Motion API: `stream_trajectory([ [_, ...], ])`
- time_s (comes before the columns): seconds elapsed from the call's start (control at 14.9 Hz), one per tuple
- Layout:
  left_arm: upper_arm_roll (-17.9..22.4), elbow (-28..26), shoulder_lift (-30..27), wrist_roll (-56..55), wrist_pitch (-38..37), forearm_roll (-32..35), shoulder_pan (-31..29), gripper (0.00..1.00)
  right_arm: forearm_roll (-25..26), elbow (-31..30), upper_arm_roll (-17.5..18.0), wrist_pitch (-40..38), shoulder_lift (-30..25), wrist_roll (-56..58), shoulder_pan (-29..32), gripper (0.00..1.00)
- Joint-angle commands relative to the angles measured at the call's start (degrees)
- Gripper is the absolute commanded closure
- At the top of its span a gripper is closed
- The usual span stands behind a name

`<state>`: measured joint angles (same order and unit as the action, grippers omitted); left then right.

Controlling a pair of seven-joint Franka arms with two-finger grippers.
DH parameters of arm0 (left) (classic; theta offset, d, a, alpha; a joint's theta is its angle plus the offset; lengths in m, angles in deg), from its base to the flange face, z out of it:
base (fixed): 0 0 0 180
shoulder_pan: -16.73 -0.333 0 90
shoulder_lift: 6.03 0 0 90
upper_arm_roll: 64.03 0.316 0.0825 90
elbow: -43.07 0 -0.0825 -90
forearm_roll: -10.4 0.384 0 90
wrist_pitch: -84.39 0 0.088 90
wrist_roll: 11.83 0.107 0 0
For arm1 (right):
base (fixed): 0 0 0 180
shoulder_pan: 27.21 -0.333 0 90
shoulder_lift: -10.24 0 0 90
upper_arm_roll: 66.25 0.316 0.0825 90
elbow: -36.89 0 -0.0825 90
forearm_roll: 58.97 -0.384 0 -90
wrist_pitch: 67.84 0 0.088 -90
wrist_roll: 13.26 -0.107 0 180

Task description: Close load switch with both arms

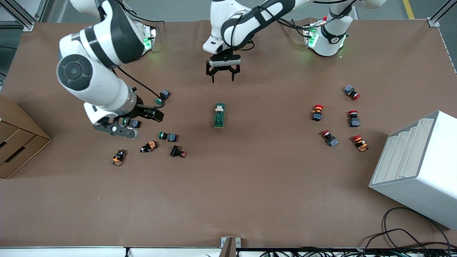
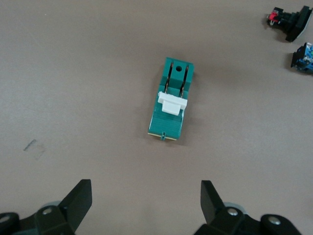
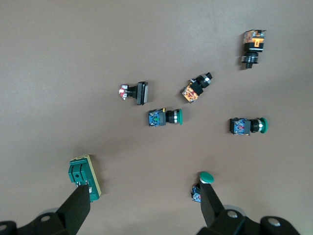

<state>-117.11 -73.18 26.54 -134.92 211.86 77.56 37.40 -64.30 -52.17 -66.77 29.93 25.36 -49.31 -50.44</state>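
Observation:
The load switch [image 1: 219, 115], a dark green block with a white handle, lies on the brown table near its middle. It shows whole in the left wrist view [image 2: 172, 100], with two metal blades above the handle. My left gripper [image 1: 223, 76] hangs open and empty over the bare table beside the switch, toward the robots' bases; its own view shows the same [image 2: 146, 188]. My right gripper [image 1: 151, 114] is open and empty, up over the green-capped buttons. In the right wrist view [image 3: 145, 196] the switch [image 3: 84, 176] shows partly hidden by one finger.
Several push buttons [image 1: 167, 136] lie scattered toward the right arm's end. Several red-capped buttons [image 1: 317, 112] lie toward the left arm's end. A white slotted rack [image 1: 417, 167] stands at that end. A cardboard box [image 1: 18, 142] sits at the right arm's end.

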Motion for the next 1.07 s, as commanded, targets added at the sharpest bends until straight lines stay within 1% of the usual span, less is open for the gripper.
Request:
stream_trajectory([
  [0.0,3.8,1.5,2.3,-5.6,-2.4,6.1,5.6,0.02,0.2,0.6,-0.6,0.3,0.5,-4.4,-2.8,0.0],
  [0.33,13.9,3.2,2.9,-7.7,-4.2,7.6,18.0,0.02,-0.5,0.7,-0.5,2.1,2.5,-14.9,-5.3,0.0],
  [0.47,16.6,4.3,3.8,-8.2,-6.7,7.6,21.8,0.02,-0.4,0.6,-0.9,2.8,3.6,-18.4,-8.5,0.0],
  [0.6,18.0,4.7,4.6,-8.7,-8.7,8.2,24.3,0.02,-0.1,0.6,-0.8,4.3,5.2,-22.5,-9.9,0.0],
  [0.67,18.7,4.8,5.2,-10.7,-9.5,10.2,25.2,0.02,-0.1,0.6,-0.8,5.2,5.5,-23.3,-10.3,0.0],
  [0.87,19.0,4.8,8.6,-20.5,-12.7,20.6,26.1,0.02,-0.5,0.1,-0.7,5.4,5.9,-24.1,-11.7,0.0],
  [1.0,18.9,4.6,10.4,-22.2,-16.0,25.5,26.8,0.02,-0.6,0.2,-0.5,5.8,6.8,-24.3,-12.5,0.0],
])
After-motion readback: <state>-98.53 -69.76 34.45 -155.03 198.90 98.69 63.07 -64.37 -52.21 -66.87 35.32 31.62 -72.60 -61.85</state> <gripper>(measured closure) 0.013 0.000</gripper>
